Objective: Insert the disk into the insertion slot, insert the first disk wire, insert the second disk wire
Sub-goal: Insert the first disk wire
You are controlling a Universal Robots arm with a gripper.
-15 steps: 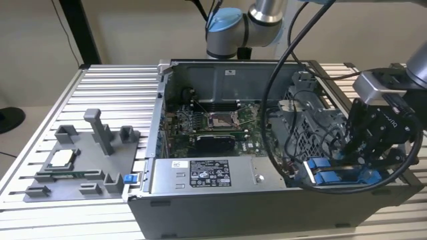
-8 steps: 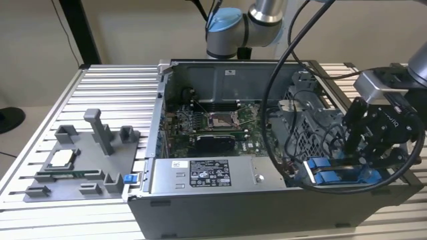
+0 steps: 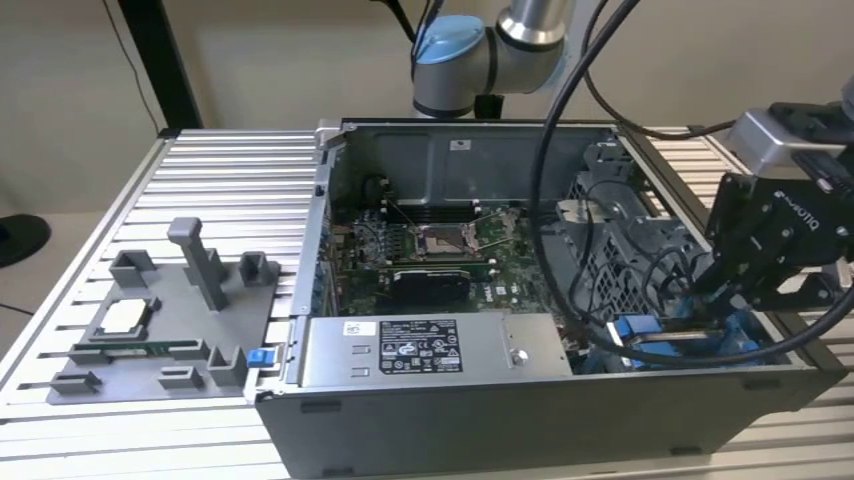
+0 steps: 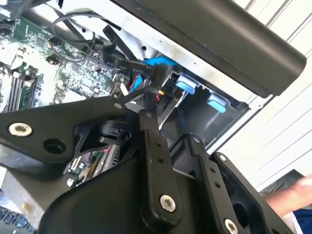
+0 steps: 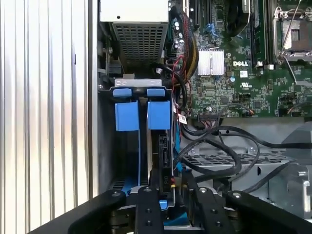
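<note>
The disk shows as blue carrier tabs [image 5: 141,116] standing edge-on inside the insertion slot [image 5: 140,82]. That slot is the grey bay with blue rails [image 3: 721,348] in the open case's corner at the exterior view's right. My black gripper [image 3: 705,300] reaches down into that corner. In both wrist views its fingertips [image 5: 168,189] are drawn together on a small black plug with red and yellow leads, a disk wire [image 5: 171,180]. The plug sits at the disk's connector edge [image 5: 165,157]. From the other side, the gripper [image 4: 141,103] pinches the same plug beside the blue tabs [image 4: 185,85].
Loops of black cable [image 5: 219,146] lie over a perforated cage [image 5: 229,158] beside the bay. The motherboard [image 3: 427,250] and the labelled power-supply box [image 3: 400,350] sit in the case. A grey fixture tray [image 3: 160,330] stands on the ribbed table. A person's hand [image 4: 292,195] is near the case wall.
</note>
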